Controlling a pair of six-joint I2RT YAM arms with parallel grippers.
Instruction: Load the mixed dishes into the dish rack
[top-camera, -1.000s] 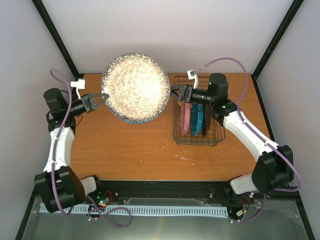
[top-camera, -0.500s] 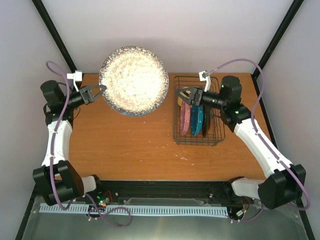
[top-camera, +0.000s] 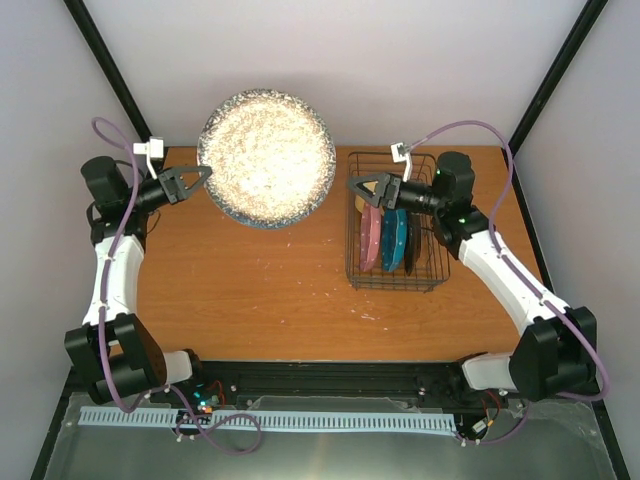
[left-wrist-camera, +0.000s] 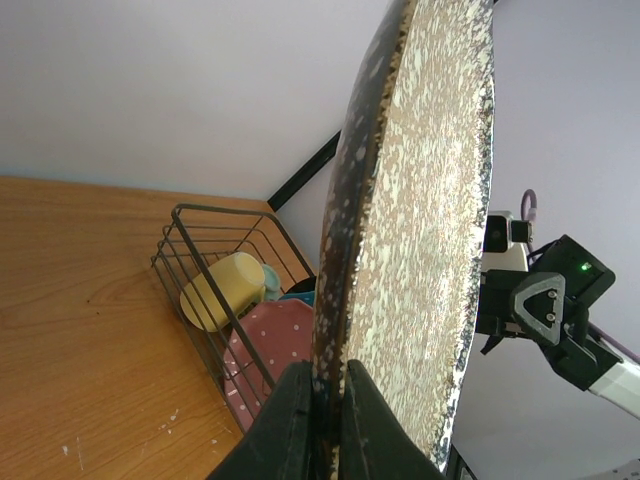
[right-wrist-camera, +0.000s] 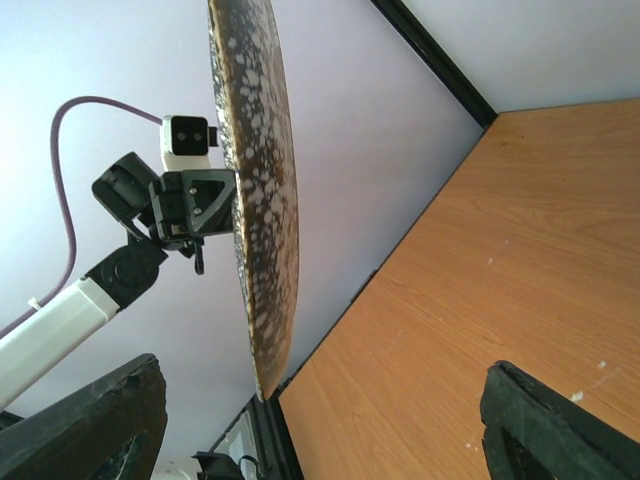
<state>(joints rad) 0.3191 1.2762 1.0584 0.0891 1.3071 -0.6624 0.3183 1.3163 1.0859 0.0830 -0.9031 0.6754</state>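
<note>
Grey speckled plate (top-camera: 267, 158), broad and round, is held up in the air to the left of the dish rack (top-camera: 398, 286), well apart from it, with its pale mottled face turned up toward the overhead camera. The left gripper (top-camera: 203, 176) has its jaws clenched on the plate's dark rim at the edge farthest from the rack; the left wrist view shows both black fingers (left-wrist-camera: 290, 415) pinching that rim, with the plate held nearly flat. The rack, a dark wire basket, sits on the wooden worktop (top-camera: 260, 290). Inside it, a pink dotted plate (top-camera: 371, 238), a teal dotted plate (top-camera: 394, 240) and a dark-rimmed plate (top-camera: 411, 245) stand upright side by side between the dividers, pink nearest the rack's left wall. A yellow mug (left-wrist-camera: 222, 290) lies on its side at the rack's far left corner. The right gripper (top-camera: 358, 187) hovers over that same corner, pointing toward the speckled plate, its jaws spread wide and holding nothing.
</note>
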